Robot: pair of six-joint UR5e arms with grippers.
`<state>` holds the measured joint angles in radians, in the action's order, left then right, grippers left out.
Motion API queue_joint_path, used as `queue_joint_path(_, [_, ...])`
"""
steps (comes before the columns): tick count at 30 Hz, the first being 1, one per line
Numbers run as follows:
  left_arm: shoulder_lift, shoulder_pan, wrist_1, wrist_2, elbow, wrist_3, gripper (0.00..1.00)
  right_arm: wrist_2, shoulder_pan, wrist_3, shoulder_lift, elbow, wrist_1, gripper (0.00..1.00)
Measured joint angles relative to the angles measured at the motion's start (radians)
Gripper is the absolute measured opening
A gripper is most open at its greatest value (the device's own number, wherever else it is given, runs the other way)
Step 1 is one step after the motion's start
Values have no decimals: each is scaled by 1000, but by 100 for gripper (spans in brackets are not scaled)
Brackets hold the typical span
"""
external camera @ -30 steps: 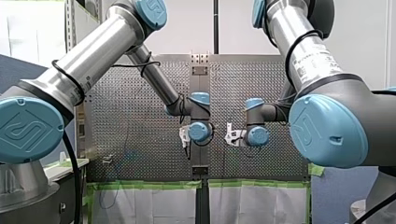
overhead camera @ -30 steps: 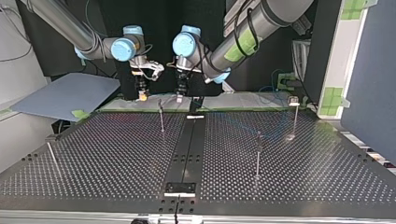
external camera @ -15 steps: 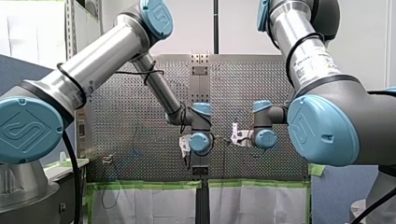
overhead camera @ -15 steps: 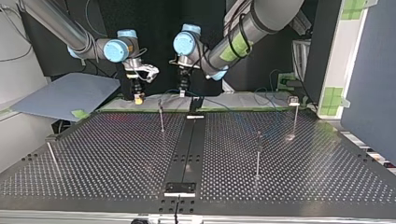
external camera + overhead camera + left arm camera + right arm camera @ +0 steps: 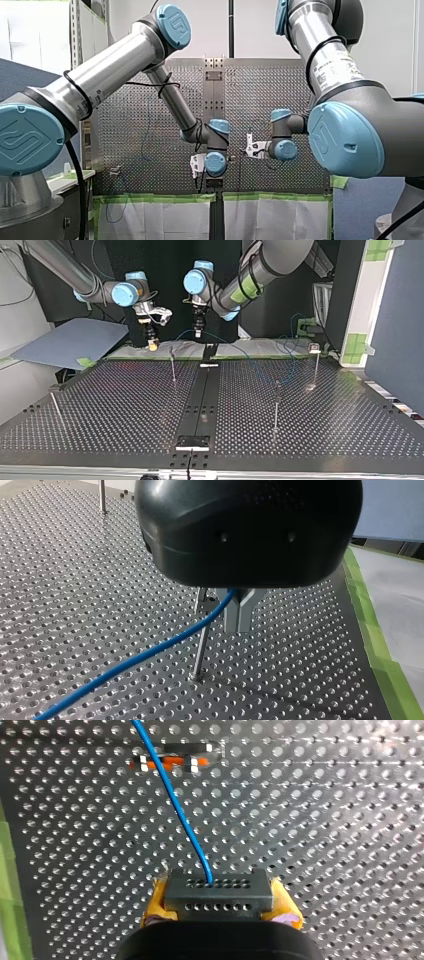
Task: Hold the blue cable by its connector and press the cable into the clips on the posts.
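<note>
My right fingers clamp the connector between yellow pads, the blue cable leading ahead; my left fingers are pinched on that cable.

In the top view four thin obstacles rise from the table: a post near the far edge's middle, a post at the far right corner, a post in the right half, and a leaning post by the left edge. Between them the table lies open. The blue cable slants past one post.
</note>
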<state>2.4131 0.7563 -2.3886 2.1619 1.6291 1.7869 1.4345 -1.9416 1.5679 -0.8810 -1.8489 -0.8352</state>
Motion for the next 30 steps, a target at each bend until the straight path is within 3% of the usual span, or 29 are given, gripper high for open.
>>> queue_joint_path(5, [1, 13, 1, 29, -14, -1, 0, -4, 3, -19, 35, 1, -5, 0])
queue_joint_path(10, [2, 28, -5, 38, -58, 1, 0, -5, 5, -24, 45, 2, -9, 0])
queue_joint_path(17, [7, 37, -27, 39, -119, 3, 0, -5, 16, -14, 46, 3, -14, 0])
queue_joint_path(23, [49, 35, -70, 33, -164, 1, 0, -6, 28, -1, 46, 9, -14, 0])
queue_joint_path(30, [108, 25, -112, 12, -221, -1, 0, -38, 50, 11, 46, 13, -15, 0])
